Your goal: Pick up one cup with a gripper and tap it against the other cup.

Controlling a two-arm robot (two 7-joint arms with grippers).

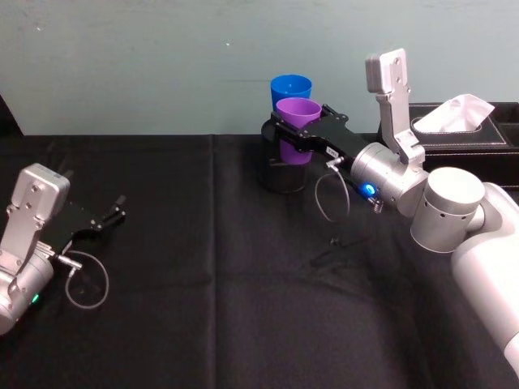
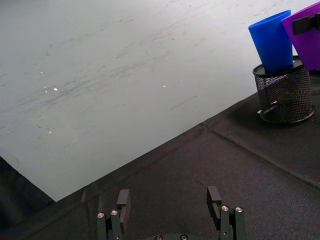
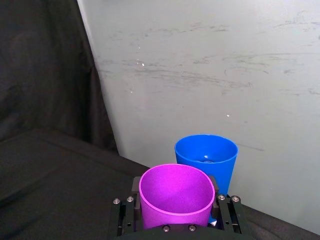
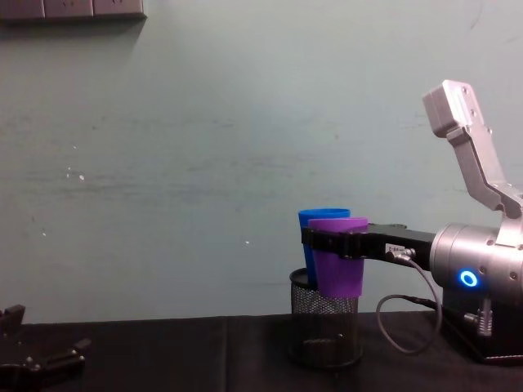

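Over at the near left, the left gripper [image 2: 169, 200] sits low by the black tablecloth [image 1: 227, 292], its fingers spread wide with nothing between them. Toward the far middle, the blue cup [image 1: 290, 86] stands upright on an upturned black mesh holder [image 1: 280, 178]. The purple cup [image 1: 298, 112] hangs upright just in front of it, off the table, too close to tell whether they touch. The right gripper [image 4: 323, 239], reaching in from the right, is clamped on the purple cup's sides. A tissue box [image 1: 462, 130] sits far right.
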